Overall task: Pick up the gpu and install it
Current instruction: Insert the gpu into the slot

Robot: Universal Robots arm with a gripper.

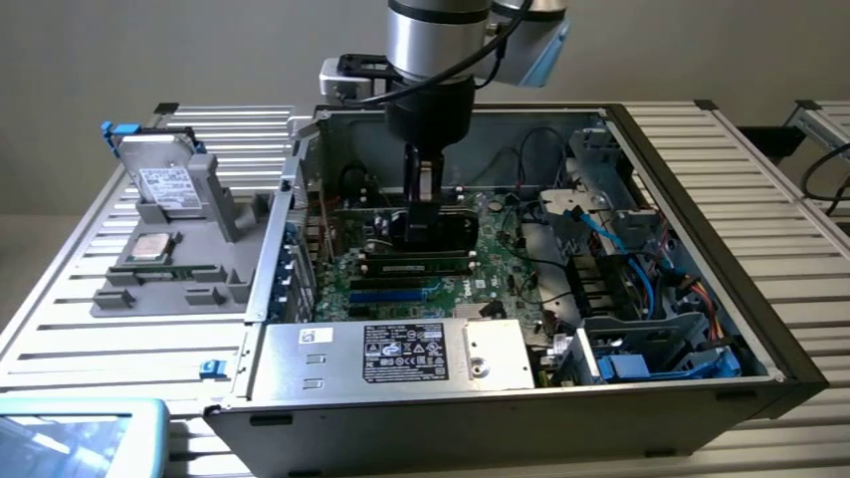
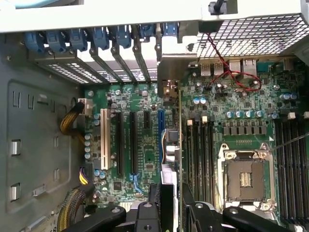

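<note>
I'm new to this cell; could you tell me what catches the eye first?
The arm reaches down into the open computer case, its gripper holding the gpu upright over the green motherboard. An empty CPU socket sits nearby; a hard drive rests on the tray at the exterior view's left.

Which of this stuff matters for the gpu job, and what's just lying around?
In the job: gpu, held in the gripper; motherboard slots; computer case.

Lying about: drive, chip and memory stick on the grey tray.
</note>
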